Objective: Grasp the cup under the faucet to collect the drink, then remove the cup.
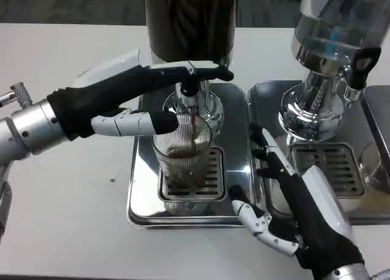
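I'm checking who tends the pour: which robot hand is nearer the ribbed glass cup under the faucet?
The left robot hand: its fingers reach the ribbed glass cup at the rim. The right robot hand lies apart, off to the cup's right.

left robot hand [131, 94] on faucet [189, 85], drink filling cup [183, 155]

Left silver forearm comes in from the left with its white-and-black robot hand [131, 97] stretched out sideways, fingers [183, 70] long and apart, while the right robot hand [292, 204] sits low, palm open, fingers spread.
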